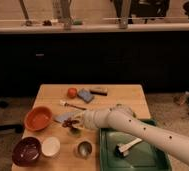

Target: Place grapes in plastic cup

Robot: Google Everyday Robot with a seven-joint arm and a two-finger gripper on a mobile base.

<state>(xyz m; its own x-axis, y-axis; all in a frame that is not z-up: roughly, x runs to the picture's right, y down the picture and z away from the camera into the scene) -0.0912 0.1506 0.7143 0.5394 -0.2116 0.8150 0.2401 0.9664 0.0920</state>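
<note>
Camera view shows us the end effector (74, 121) over the middle of the wooden surface (123, 97), right at the grapes (67, 123). The grapes are at the end effector's fingers, clear of the plastic cup (76, 131). We cannot tell whether the end effector is open or closed. An orange bowl (38, 118) sits nearby.
</note>
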